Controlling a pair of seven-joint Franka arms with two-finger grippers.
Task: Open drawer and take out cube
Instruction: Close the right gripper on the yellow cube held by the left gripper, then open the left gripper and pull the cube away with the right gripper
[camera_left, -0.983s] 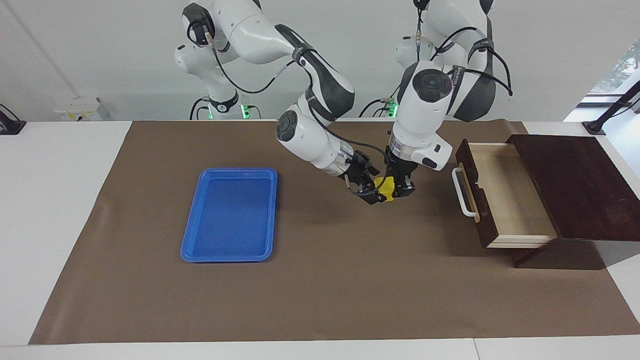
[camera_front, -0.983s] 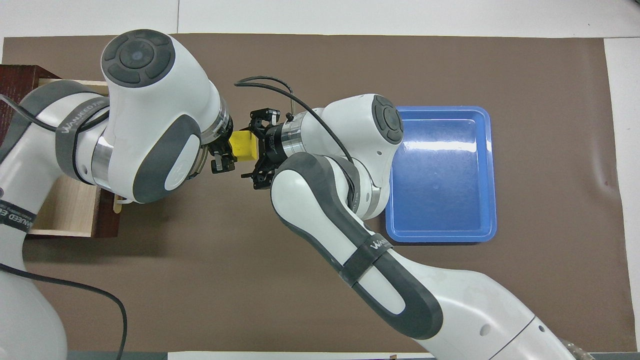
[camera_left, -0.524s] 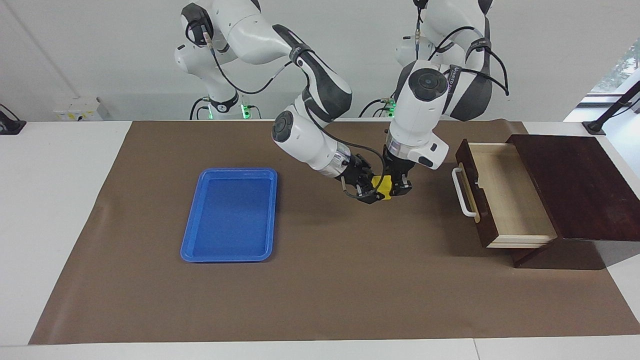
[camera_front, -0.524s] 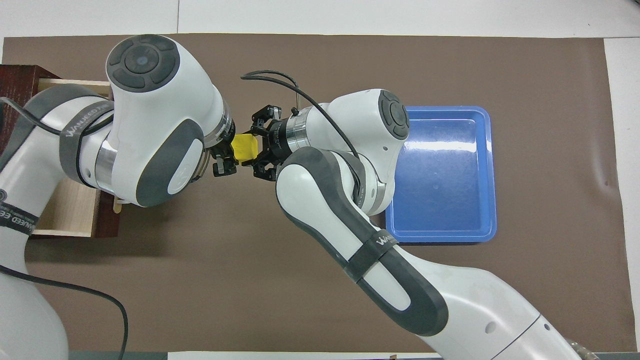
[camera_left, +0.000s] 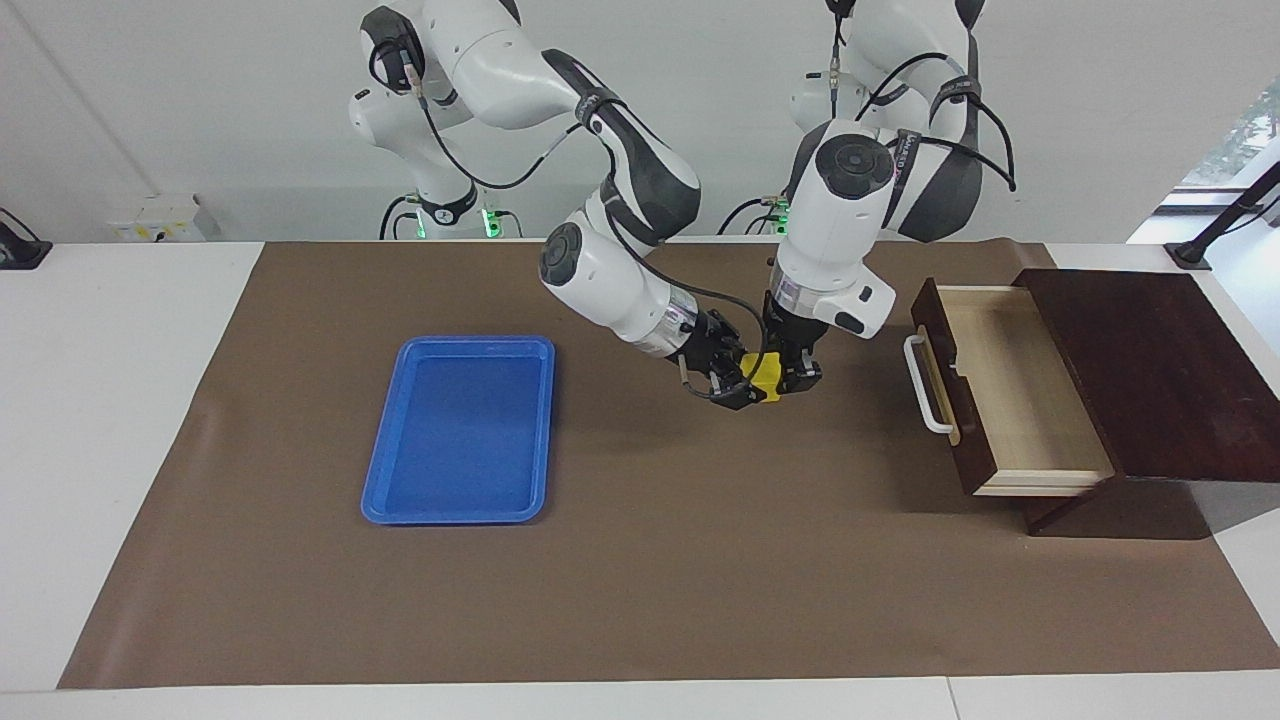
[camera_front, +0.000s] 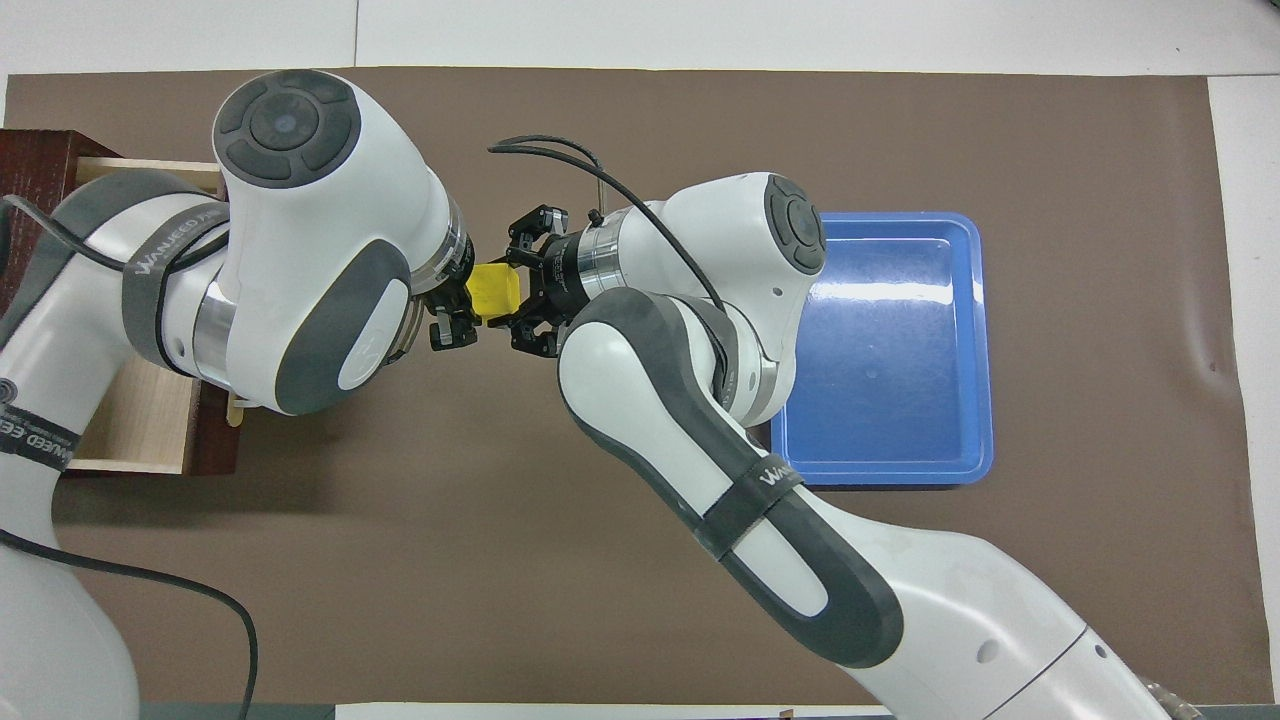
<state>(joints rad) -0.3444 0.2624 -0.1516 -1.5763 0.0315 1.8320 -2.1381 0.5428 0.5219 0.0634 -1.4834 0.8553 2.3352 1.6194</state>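
The drawer (camera_left: 985, 390) stands pulled out of its dark box at the left arm's end of the tabletop (camera_left: 640, 580), its pale inside bare. The cube (camera_left: 766, 375) is out and up in the air over the brown mat, between the drawer and the blue tray (camera_left: 460, 430).

Both pincers are clamped on the cube. The left pincer (camera_left: 795, 378) comes down on it from above, and the right pincer (camera_left: 742, 385) meets it slantwise from the tray's side.

The danger lies in this double grip. If either arm pulls away while the other is clamped, the cube could twist out of one pincer or be wrenched from both and drop to the mat. If the left pincer lets go before the right one's grip is square, the cube may slip. The two pincers sit so close that their fingers could knock together.
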